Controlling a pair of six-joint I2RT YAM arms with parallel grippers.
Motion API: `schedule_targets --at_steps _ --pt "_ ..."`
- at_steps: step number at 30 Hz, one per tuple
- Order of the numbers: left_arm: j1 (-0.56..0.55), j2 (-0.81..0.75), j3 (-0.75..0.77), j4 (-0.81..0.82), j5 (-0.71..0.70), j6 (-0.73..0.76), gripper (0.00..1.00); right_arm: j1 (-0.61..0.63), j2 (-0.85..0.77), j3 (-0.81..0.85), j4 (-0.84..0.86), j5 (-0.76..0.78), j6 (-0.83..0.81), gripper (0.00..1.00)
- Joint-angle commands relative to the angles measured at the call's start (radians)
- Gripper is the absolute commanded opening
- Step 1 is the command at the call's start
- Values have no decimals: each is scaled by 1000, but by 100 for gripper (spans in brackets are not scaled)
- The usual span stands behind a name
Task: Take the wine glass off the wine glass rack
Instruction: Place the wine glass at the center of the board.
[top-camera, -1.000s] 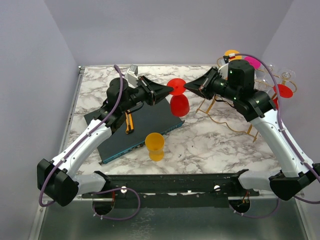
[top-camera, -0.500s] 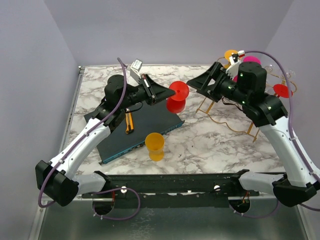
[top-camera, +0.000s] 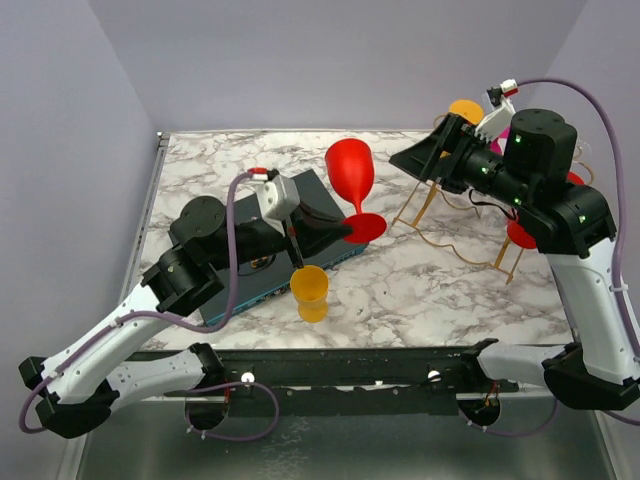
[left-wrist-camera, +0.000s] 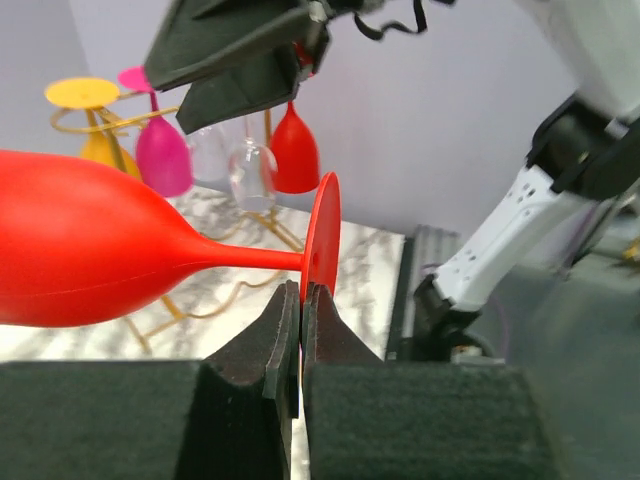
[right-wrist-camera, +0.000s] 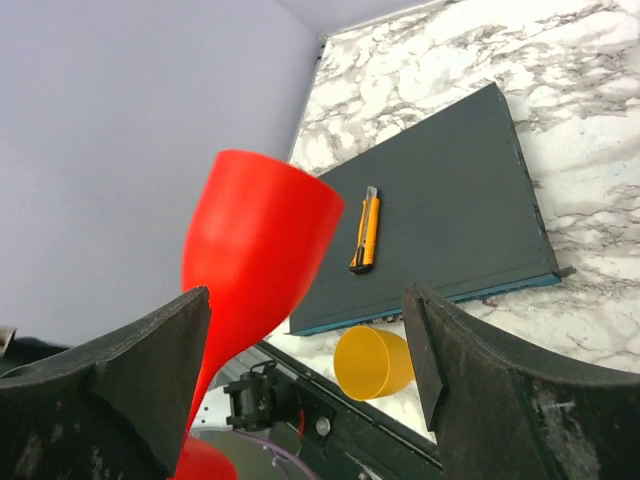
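Note:
A red wine glass (top-camera: 350, 172) hangs in the air, bowl up and tilted, off the wine glass rack (top-camera: 415, 207). My left gripper (top-camera: 345, 232) is shut on the rim of its round base. In the left wrist view the glass (left-wrist-camera: 90, 245) lies across the frame, and the gripper (left-wrist-camera: 301, 296) pinches the base disc. The gold wire rack (left-wrist-camera: 262, 215) stands behind it. My right gripper (top-camera: 412, 157) is open and empty, raised in front of the rack and apart from the glass. Between its fingers (right-wrist-camera: 308, 300) I see the red bowl (right-wrist-camera: 255, 235) below.
Yellow (left-wrist-camera: 95, 125), magenta (left-wrist-camera: 163, 155), clear (left-wrist-camera: 250, 172) and red (left-wrist-camera: 293, 150) glasses hang upside down on the rack. A dark board (top-camera: 270, 265) with an orange utility knife (right-wrist-camera: 367, 230) lies at centre left. A yellow cup (top-camera: 309, 290) stands by its near edge.
My right gripper opened, let go of the red glass's base and drew back up toward the rack. The left arm pulled the glass toward the front and turned it bowl-up.

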Motion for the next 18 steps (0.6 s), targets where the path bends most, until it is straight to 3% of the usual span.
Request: schedule_targets --at_steps 1,7,10,14,18 --pt "-164 -19 -24 -91 -292 434 0 7 40 87 -102 -15 -52 84" --pt "-479 19 -67 -95 -803 803 0 7 96 190 -174 9 -76 85" --pt "-621 53 -172 93 -1055 1090 0 7 110 229 -202 15 -73 84" --pt "-644 117 -247 272 -1220 1334 0 7 134 303 -268 39 -62 84" --pt "-645 161 -356 495 -1278 1580 0 7 136 336 -308 46 -57 84"
